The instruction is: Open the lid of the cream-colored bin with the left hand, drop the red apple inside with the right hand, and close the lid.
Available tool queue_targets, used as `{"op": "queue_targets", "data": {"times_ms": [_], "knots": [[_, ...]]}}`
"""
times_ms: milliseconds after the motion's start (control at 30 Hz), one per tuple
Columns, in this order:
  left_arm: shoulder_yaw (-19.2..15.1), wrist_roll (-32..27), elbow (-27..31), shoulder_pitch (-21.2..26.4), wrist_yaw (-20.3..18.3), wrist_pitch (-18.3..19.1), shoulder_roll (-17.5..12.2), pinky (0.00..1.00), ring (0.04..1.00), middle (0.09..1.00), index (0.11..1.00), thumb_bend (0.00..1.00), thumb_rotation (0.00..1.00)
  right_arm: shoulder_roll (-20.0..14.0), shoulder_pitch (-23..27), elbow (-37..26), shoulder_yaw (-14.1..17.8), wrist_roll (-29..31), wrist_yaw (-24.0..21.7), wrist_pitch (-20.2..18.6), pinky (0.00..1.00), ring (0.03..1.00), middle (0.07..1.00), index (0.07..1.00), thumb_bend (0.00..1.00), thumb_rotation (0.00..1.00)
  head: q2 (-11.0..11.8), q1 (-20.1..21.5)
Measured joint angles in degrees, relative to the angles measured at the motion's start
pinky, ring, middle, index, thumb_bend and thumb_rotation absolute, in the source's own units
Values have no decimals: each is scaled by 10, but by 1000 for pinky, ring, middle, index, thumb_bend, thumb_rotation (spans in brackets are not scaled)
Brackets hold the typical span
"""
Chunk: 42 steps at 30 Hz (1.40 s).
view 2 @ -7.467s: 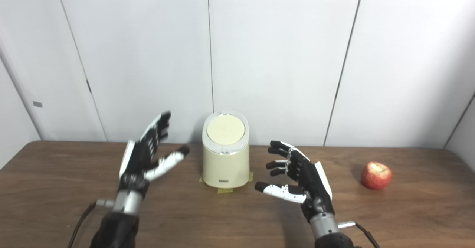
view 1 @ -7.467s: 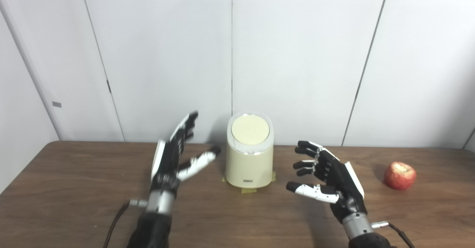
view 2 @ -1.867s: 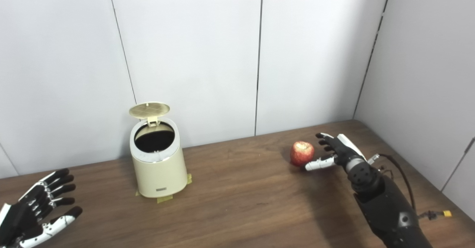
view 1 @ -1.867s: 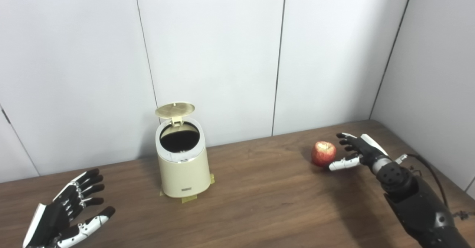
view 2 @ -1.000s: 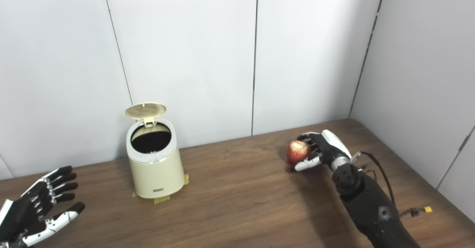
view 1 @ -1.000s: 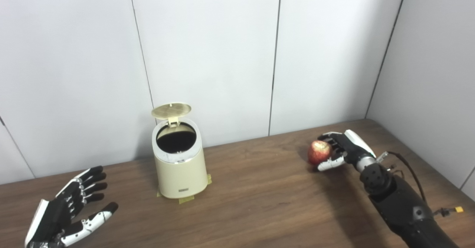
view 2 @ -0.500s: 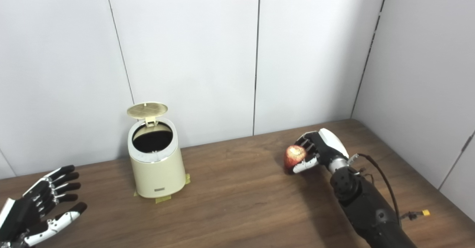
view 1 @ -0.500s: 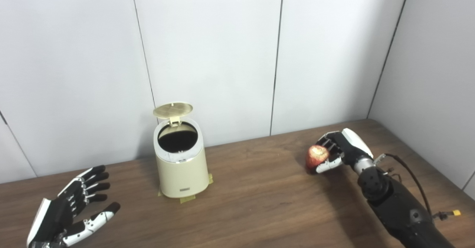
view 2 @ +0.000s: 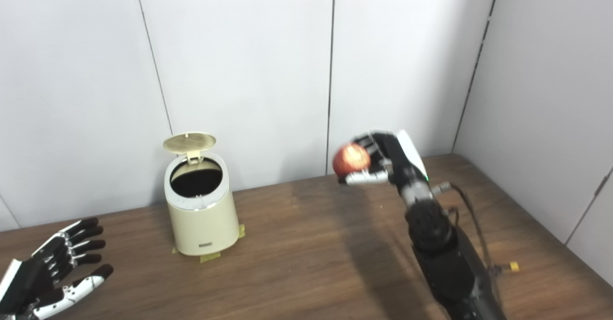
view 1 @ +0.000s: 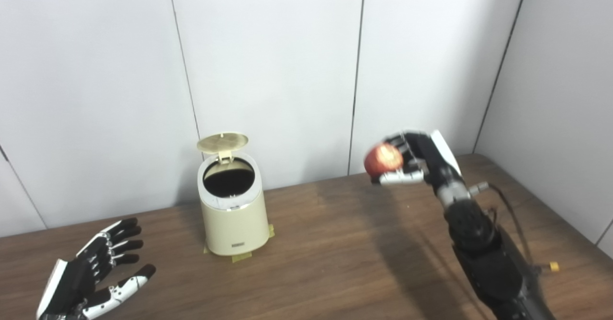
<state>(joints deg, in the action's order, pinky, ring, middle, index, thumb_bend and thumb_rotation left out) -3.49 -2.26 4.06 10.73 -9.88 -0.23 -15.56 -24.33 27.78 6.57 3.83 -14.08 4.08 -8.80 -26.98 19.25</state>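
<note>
1. Cream-colored bin (view 1: 233,214): upright on the wooden bench (view 1: 335,257), toward the left, close to the white panelled wall (view 1: 268,61). Yellowish tape tabs (view 1: 242,257) visible under the base at front and sides. Small dark label low on the front face.
2. Lid (view 1: 222,141): raised, tilted back on its rear hinge, ribbed underside facing forward and up. Mouth fully exposed.
3. Bin interior (view 2: 197,180): dark throughout; contents, if any, not discernible. No part of the apple within.
4. Red apple (view 1: 382,157): off the bench, held in the air at about lid height, well to the right of the bin and apart from it. Pale patch on the side facing the camera.
5. Right hand (view 1: 413,163): grasping the apple, dark fingers curled over its far side, white thumb under it. Arm rising steeply from the lower right edge, cable trailing beside it. Slight motion blur on hand and fruit.
6. Left hand (view 1: 93,277): released, holding nothing, fingers spread, palm turned inward. Low at the left edge of the bench, well apart from the bin, not touching it.
7. Broad shadow of the right arm across the bench surface right of the bin.
</note>
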Motion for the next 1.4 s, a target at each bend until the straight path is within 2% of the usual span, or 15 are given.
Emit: {"op": "queue_targets", "data": {"times_ms": [67,133,233,400,500,600,700,833,1033,1400], "knots": [[1,2,-3,0,0,-8,0,687,761,817,837,595,0,13,6,-29,-5,3,-10,-17,319,359,426,527,522,1,2,-9],[4,4,-5,0,0,-12,0,693,764,816,840,610,0,27,11,-47,-20,-4,-18,-24,356,383,429,527,523,4,3,-16],[8,13,-17,0,1,-15,2,680,763,815,840,633,21,42,18,-52,-43,-13,-30,-24,408,406,432,525,524,6,5,-37],[10,17,-26,0,4,-34,9,646,749,801,833,679,98,54,42,-49,-54,-14,-42,-20,433,422,446,512,526,7,10,-72],[15,20,-42,0,5,-49,18,640,747,799,830,698,121,63,62,-39,-68,-12,-48,-1,406,408,445,511,526,7,13,-97],[18,22,-49,0,6,-50,28,650,755,802,830,710,135,85,70,-39,-73,-5,-57,0,382,386,434,525,523,3,16,-134],[22,28,-49,0,11,-50,39,644,753,802,831,712,144,105,70,-32,-90,-9,-61,1,345,374,419,529,521,4,18,-153],[26,44,-49,0,16,-50,48,653,754,803,828,733,162,118,72,-14,-102,-16,-68,1,366,385,422,529,521,1,20,-169],[30,44,-49,0,23,-48,59,666,766,806,826,735,161,127,94,22,-109,-30,-72,-4,293,349,416,527,521,3,21,-187],[33,49,-46,0,29,-44,66,684,767,804,825,738,175,149,122,80,-127,-36,-72,2,335,389,432,513,526,3,21,-199]]}}
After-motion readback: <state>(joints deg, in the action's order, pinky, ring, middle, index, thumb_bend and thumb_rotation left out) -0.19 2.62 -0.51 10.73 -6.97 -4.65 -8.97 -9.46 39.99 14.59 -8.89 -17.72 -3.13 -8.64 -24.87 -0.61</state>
